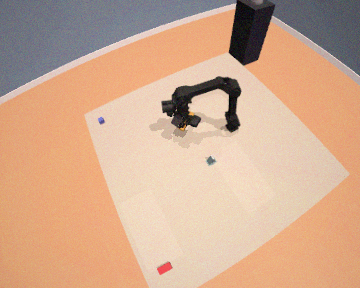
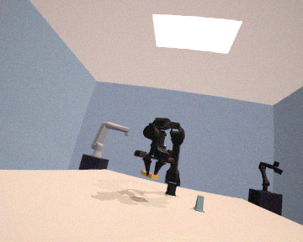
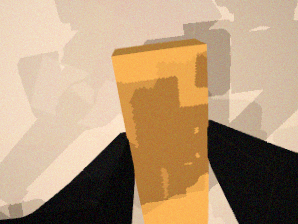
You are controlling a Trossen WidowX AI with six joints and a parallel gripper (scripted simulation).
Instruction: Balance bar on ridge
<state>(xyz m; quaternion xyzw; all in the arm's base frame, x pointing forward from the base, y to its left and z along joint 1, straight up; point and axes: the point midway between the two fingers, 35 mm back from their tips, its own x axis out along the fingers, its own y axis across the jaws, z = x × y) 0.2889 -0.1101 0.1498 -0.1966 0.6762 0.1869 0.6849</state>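
The orange bar [image 1: 183,128] [image 2: 144,172] [image 3: 167,65] is clasped across its width between the two black fingers. My gripper [image 2: 151,175] [image 3: 166,135] is shut on it, pointing down. In the exterior view the bar hangs above the table, with a shadow below it, and looks about level. In the wrist view it runs up and down the picture, its far end reaching past the fingertips; its near end is cut off. The small teal ridge [image 1: 210,160] [image 2: 199,203] stands apart on the table, with nothing on it, to the right of the gripper in the top and exterior views.
A red block [image 1: 164,268] lies near the front edge of the pale table top [image 1: 298,170]. A small blue cube [image 1: 101,120] lies near its left corner. A black pedestal [image 1: 250,35] stands behind the table. Two other arms, one pale [image 2: 100,139] and one dark [image 2: 263,174], stand in the background.
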